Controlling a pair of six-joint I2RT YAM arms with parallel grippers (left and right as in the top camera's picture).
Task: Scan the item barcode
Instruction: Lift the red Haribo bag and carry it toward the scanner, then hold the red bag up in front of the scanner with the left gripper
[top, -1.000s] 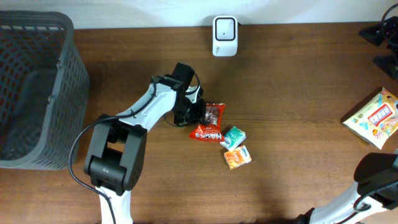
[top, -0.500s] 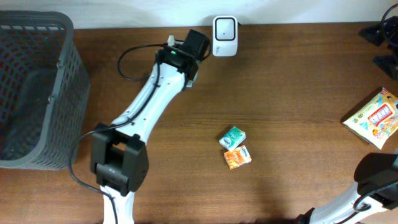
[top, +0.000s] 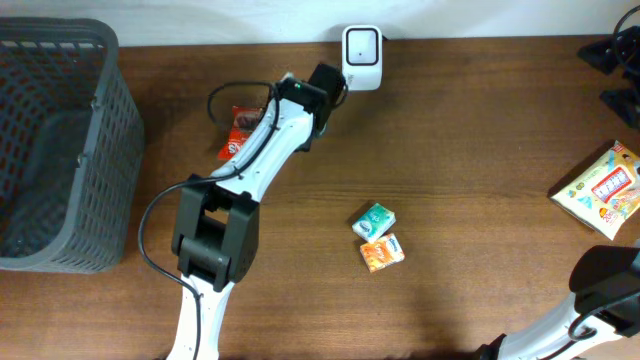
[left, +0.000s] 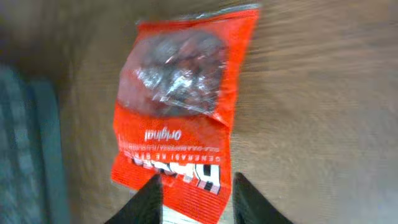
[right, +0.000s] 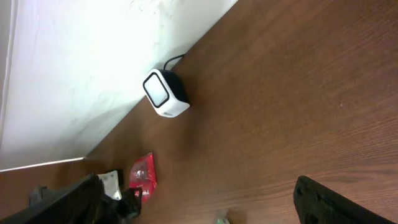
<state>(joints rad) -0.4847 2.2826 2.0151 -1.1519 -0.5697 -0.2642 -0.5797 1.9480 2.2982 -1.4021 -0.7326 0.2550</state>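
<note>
1. Handling: the red snack pouch (left: 177, 118) looks light and soft. Its thin glossy film will likely crinkle, slip between pads and sag if lifted by one corner. The loose pieces inside can shift and are probably easy to crush.
2. Where to hold: the flat sealed strip at either short end seems the best place, giving a firm bite clear of the contents. A hold there should let the panel hang flat enough for the barcode scanner (top: 361, 45) to read.
3. Look: the pouch is bright red, with a clear window over dark reddish pieces. It carries the word "Original" in white and bold white lettering near one end. No barcode shows on the upward face, so it is probably underneath.
4. Place: the pouch appears to be in the air above the worktop (top: 480, 150), between the wire basket (top: 60, 150) and the scanner. It is just beside the left arm (top: 262, 150), which partly hides it from above.
5. Left pincer (left: 198, 180): its fingers (left: 149, 199) stand part-way apart over the pouch's lettered end. They are not clamped on it, as far as the blurred wrist view shows.
6. Right pincer (right: 196, 190): spread wide, holding nothing, well apart from the pouch.
</note>
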